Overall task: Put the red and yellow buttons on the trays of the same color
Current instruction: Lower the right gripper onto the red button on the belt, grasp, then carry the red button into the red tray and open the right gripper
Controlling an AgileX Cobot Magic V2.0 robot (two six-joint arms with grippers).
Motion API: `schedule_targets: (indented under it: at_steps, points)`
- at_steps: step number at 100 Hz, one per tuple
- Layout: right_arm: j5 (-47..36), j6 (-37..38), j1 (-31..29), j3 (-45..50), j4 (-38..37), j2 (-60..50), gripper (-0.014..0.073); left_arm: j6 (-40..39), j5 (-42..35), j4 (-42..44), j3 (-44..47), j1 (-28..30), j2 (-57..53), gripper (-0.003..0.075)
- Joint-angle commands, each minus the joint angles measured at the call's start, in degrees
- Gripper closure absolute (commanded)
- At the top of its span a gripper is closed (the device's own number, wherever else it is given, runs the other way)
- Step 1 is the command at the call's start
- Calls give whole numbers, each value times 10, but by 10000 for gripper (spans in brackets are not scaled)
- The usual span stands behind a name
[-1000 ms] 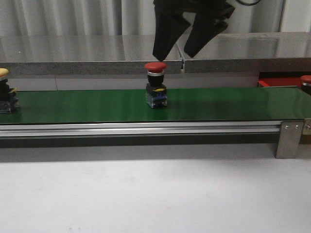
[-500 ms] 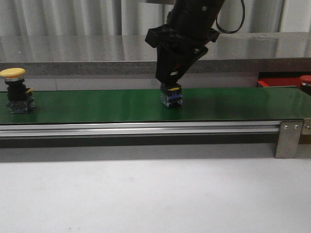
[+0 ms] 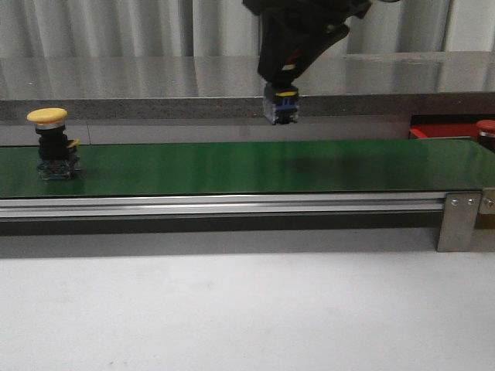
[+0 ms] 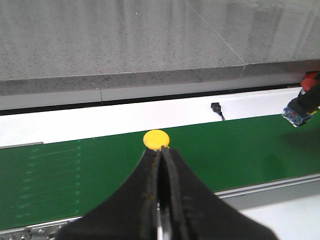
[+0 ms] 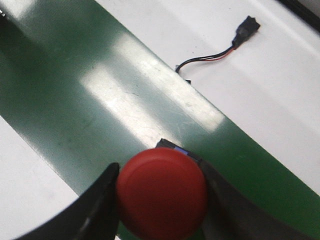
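From the front you see the right hand [image 3: 280, 86] clamped on the red-capped push button [image 3: 280, 106], held in the air clear above the long green belt [image 3: 232, 166]; only its dark, blue-based body shows below the fingers. A yellow-capped push button [image 3: 51, 144] stands upright on the belt, well apart toward its left end. At the belt's right end sits a bright red flat tray [image 3: 445, 130], with another red cap [image 3: 486, 127] just beside it.

In the left wrist view your left hand [image 4: 161, 165] has its fingers pressed together, empty, held back and high, away from the belt and the yellow cap.

In the right wrist view the fingers squeeze the red button [image 5: 162, 193] just under its domed cap, above the belt.

Judge these buttons light, rigid plastic, top-heavy, with a smooth cap likely to slip: grip the squarer body below the cap, not the dome.
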Motion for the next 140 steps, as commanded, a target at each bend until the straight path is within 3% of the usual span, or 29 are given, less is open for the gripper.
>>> schedule_targets:
  at_steps: [1,43,74,108,140]
  points:
    - [-28,2,-22,6,4,-59,443,1,-42,-14,-15,-5,4,739]
    - [-56,4,-213,92,1,-121,443,1,-42,-14,-15,-5,4,739]
    - [-142,18,-345,157,0,-120,443,1,-42,-14,-15,-5,4,739]
    - [-262,33,-373,208,13,-112,443,1,-42,-14,-15,-5,4,739]
    - [-293,36,-373,208,54,-44,443,1,-42,-14,-15,-5,4,739]
